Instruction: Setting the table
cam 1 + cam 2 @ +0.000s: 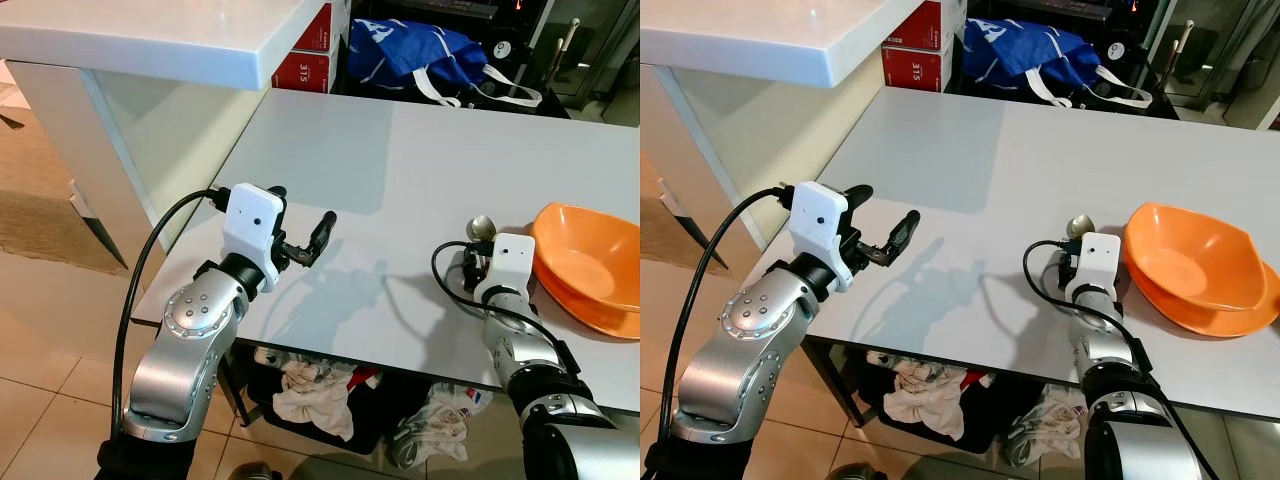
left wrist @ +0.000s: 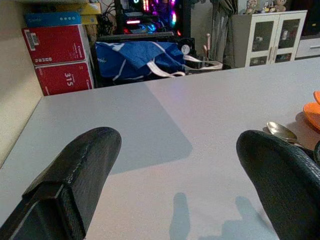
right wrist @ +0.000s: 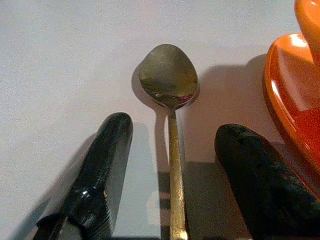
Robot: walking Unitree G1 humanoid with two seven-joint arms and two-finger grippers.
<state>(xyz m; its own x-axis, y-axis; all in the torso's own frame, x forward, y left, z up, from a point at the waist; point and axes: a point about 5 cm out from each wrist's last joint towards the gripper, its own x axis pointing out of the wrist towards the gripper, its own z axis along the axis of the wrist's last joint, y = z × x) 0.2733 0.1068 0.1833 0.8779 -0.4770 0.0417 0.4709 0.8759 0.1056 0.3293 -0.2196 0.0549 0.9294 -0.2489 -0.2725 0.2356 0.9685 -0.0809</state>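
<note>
Right gripper rests low on the grey table, its two black fingers spread apart with a metal spoon lying flat between them; neither finger touches the handle. The spoon's bowl points away from the wrist, and its handle runs out of the wrist view's edge. From the head camera, only the bowl of the spoon shows beyond the white wrist housing, and one of the gripper's fingers shows to the left of that housing.

Just beside the spoon sits an orange bowl, tilted on what looks like an orange plate or second dish beneath it; the far rim is cut off in the left eye view. Whether the nearer finger touches the orange rim cannot be told.

Left gripper hovers above the table's near left edge, fingers wide apart and holding nothing, well away from the spoon and bowl.

Beyond the table's far end lies a blue bag with white straps and a white mark, only partly readable. Beside it stand stacked red boxes, the lower one printed "315"; other lettering on them is too small to read. A white counter overhangs the table's left corner. Under the table, crumpled cloths lie on the tiled floor, partly hidden by the tabletop.
</note>
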